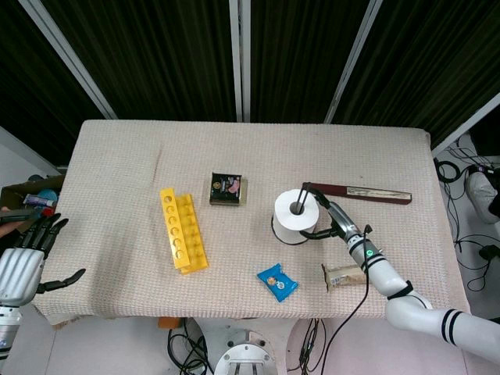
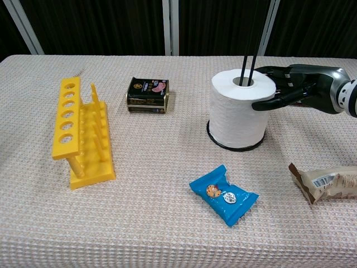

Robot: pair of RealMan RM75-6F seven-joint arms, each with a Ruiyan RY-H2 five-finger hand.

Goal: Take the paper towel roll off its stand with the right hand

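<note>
The white paper towel roll (image 1: 296,214) (image 2: 240,106) stands upright on its black stand, whose thin rods (image 2: 249,68) poke out of the core and whose ring base (image 2: 234,146) shows under the roll. My right hand (image 1: 332,219) (image 2: 295,86) is at the roll's right side. Its thumb lies against the front of the roll and its fingers (image 2: 277,73) curl round the back near the top, so it grips the roll. My left hand (image 1: 27,258) hangs off the table's left front corner with fingers spread, holding nothing.
A yellow peg rack (image 1: 183,230) (image 2: 81,134) stands left of centre, with a dark tin (image 1: 228,190) (image 2: 148,95) behind it. A blue snack packet (image 1: 278,282) (image 2: 223,195) and a brown wrapped bar (image 1: 344,276) (image 2: 326,184) lie in front of the roll. A long dark box (image 1: 367,193) lies behind.
</note>
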